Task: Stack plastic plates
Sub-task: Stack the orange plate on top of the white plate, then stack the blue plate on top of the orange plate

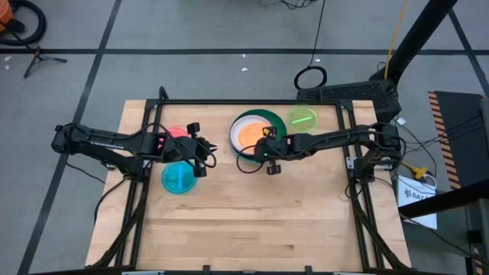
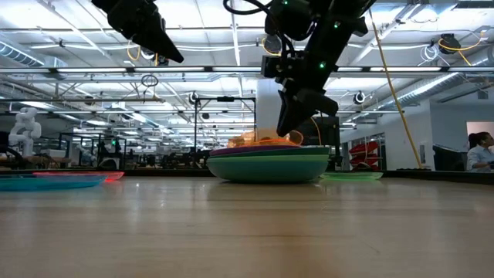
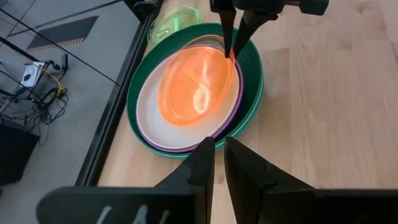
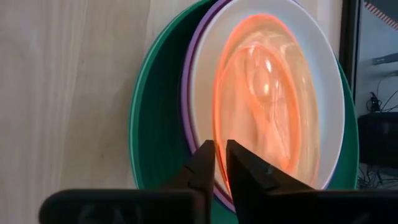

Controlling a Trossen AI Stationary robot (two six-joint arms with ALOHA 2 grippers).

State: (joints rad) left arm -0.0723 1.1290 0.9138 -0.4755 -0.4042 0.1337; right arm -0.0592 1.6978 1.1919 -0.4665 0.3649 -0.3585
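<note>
Stack is sitting upper centre of the high view: orange plate (image 1: 251,134) on white plate (image 1: 236,140), over purple plate (image 4: 188,81) and green plate (image 1: 269,118), biggest at the bottom so it nests stably. Right gripper (image 1: 265,140) is pinching, fingers nearly closed, at the orange plate's rim, likely seating it. Left gripper (image 1: 205,149), fingers nearly shut and empty, is hovering by blue plate (image 1: 179,178) and pink plate (image 1: 176,132). Lime plate (image 1: 302,118) is waiting upper right.
</note>
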